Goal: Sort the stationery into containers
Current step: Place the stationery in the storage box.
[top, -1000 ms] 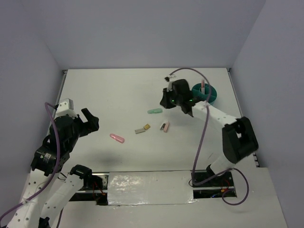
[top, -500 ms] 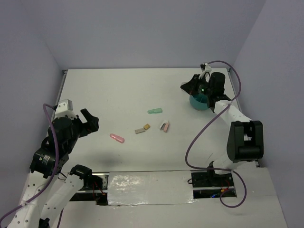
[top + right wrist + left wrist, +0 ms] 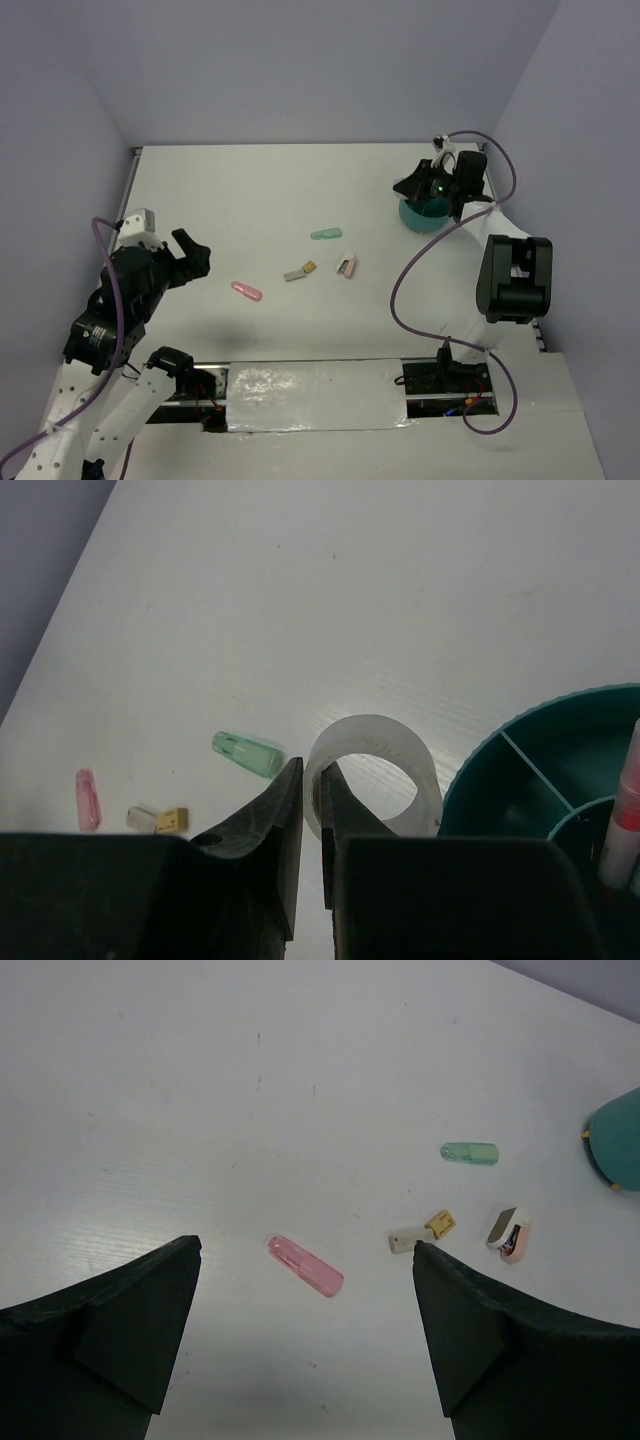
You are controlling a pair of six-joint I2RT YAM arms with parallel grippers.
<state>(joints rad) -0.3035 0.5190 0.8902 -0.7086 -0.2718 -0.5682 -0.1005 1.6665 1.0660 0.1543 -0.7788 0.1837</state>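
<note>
Now, your right gripper (image 3: 312,790) is pinched on the wall of the translucent white tape ring (image 3: 375,732), just beside the round teal plastic organiser cup (image 3: 480,765) — carry it over a free compartment (image 3: 565,742) before releasing; your left gripper (image 3: 306,1248) hangs spread wide.

Broad open table (image 3: 240,190) along the far and left side, with easy passage there. Mid-table, a loose scatter to thread around: pink capsule (image 3: 246,291), tan block (image 3: 300,271), green capsule (image 3: 326,235), gaps between them. Far right, teal cup (image 3: 428,216) crowded at its rim by the right gripper (image 3: 312,780) — clamped on a tape ring (image 3: 372,730).
</note>
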